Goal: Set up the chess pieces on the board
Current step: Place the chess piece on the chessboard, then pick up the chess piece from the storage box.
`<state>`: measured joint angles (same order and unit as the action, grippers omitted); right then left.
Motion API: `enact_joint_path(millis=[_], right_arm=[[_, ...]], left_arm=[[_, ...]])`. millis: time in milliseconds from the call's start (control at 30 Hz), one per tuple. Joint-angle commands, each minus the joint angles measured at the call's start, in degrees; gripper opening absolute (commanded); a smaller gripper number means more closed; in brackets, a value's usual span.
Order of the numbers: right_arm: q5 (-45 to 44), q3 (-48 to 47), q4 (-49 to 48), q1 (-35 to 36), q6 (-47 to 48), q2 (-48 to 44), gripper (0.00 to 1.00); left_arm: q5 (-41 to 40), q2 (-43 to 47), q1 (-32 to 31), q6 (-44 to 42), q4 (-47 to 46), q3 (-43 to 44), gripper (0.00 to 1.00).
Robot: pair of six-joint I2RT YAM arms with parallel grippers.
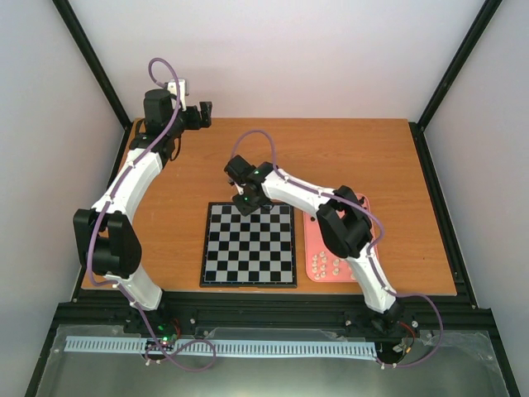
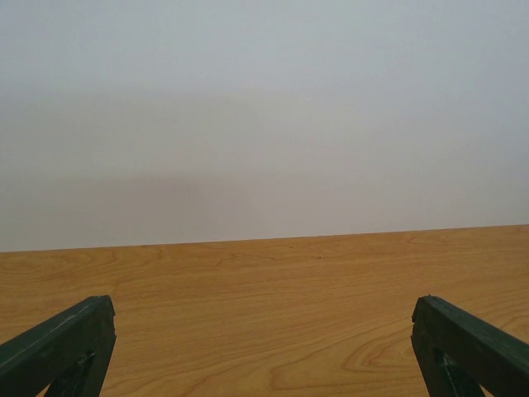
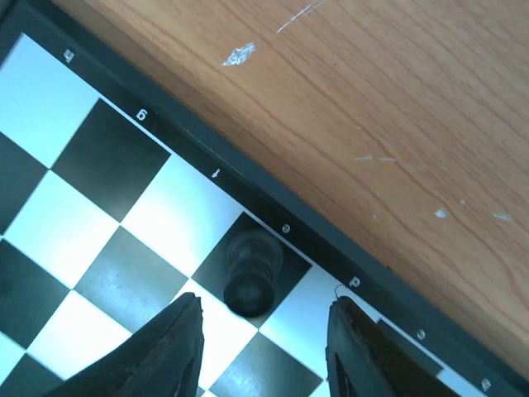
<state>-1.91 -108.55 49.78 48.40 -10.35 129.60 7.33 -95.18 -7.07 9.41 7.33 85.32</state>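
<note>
Overhead, the right end effector point(image 1: 248, 201) hangs over the far edge of the board point(image 1: 248, 248), about midway along it. The left end effector point(image 1: 201, 114) sits well apart at the far left corner of the bench point(image 1: 355, 157). A pink tray point(image 1: 314, 236) lies just beside the board's right edge with cream pieces point(image 1: 329, 266) in its near part; the right arm covers much of the rest of it.

In the left wrist view, the fingers point(image 2: 66, 343) are spread wide with nothing between them, only bench and a pale wall ahead. That arm is best left where it is.

In the right wrist view, a dark chess piece point(image 3: 252, 277) stands on a dark square of the outermost row, right against the black border by a letter that looks like an e. The two fingers point(image 3: 169, 351) are spread to either side and neither touches it; the piece sits free, slightly ahead of the tips. It looks well centred in its square, though I cannot tell from this angle whether it is fully upright.

My judgement is that the placing is as good as done, and the thing to get right is the exit — lift straight up with the jaws wide, and no sideways swing until the tips clear the top of the piece. It looks tiny and light, so a brush would likely topple it. Another dark piece is visible on the pink tray
</note>
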Motion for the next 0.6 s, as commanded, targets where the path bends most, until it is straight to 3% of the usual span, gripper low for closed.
enact_joint_path(millis=[0,200,333,500,567], right_arm=[[-0.4,2.5,-1.5,0.5,0.5,-6.3,0.5],[-1.1,9.1,-3.1,0.5,1.2,-13.8,0.59],[-9.0,18.3,-3.7,-0.5,-1.2,-21.5,0.76],[-13.2,32.7,-6.0,-6.9,-6.8,-34.1,0.99],[-14.5,37.8,-6.4,-9.9,-8.9,-39.4,1.0]], left_arm=[[0.6,-0.1,0.3,0.3,-1.2,0.7,1.0],[0.6,-0.2,0.3,0.4,-1.1,0.9,1.0],[0.5,0.0,0.2,0.3,-0.9,0.9,1.0],[1.5,0.1,0.3,0.7,-1.5,0.6,1.0],[1.9,-0.1,0.3,0.7,-1.6,0.7,1.0]])
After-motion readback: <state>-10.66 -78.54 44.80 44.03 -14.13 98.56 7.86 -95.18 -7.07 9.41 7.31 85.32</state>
